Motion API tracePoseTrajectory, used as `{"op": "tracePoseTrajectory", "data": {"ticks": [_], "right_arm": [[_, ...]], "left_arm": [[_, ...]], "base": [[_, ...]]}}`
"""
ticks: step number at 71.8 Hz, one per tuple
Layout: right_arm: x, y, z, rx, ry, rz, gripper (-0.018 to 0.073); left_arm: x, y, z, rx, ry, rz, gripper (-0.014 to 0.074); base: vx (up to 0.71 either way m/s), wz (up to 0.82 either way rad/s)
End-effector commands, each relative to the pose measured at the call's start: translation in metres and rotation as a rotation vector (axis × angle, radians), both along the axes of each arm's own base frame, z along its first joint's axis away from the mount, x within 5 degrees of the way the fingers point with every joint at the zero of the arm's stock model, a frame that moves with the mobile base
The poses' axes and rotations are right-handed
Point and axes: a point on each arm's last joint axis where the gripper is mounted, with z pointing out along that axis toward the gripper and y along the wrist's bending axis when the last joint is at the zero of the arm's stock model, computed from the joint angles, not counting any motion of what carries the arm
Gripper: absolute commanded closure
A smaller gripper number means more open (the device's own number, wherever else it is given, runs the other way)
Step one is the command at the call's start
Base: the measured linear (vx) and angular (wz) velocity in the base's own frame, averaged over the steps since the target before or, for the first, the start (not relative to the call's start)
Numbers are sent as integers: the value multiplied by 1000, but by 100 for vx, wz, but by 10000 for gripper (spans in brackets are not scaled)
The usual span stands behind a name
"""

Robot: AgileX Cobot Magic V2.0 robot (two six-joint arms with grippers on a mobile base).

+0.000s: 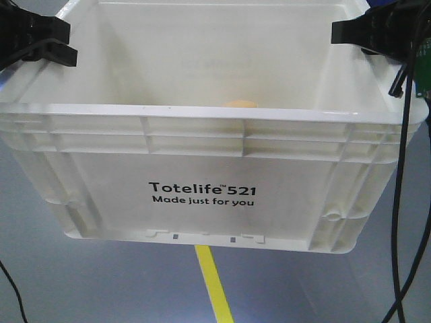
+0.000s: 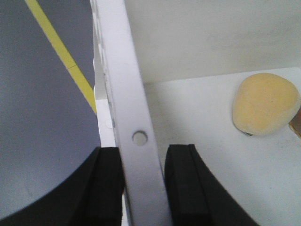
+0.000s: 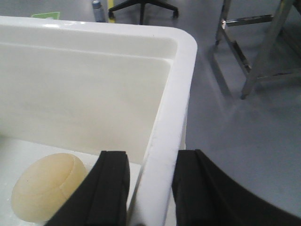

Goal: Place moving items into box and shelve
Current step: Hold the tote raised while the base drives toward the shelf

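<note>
box (image 1: 202,195), yellow lump (image 2: 265,103) inside, held aloft by left gripper (image 2: 143,188) and right gripper (image 3: 150,188), jaws clamped on opposite rims; step likely shelving, next needs a level carry.

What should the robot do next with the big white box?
Probably raise both arms together, keeping the box level: the left gripper and right gripper each pinch a rim between their jaws, and a yellow lump lies loose inside.
</note>
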Motion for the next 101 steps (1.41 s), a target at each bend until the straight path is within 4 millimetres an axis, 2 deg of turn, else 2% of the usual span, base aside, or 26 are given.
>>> {"op": "tracePoseTrajectory", "data": {"ticks": [1, 101], "right_arm": [[-4, -1, 33, 65, -199, 16, 565], [-4, -1, 33, 66, -196, 16, 565]], "left_arm": [[-14, -8, 38, -142, -169, -24, 596], [-14, -8, 38, -142, -169, -24, 596]], "base": [[46, -61], [40, -69]]}}
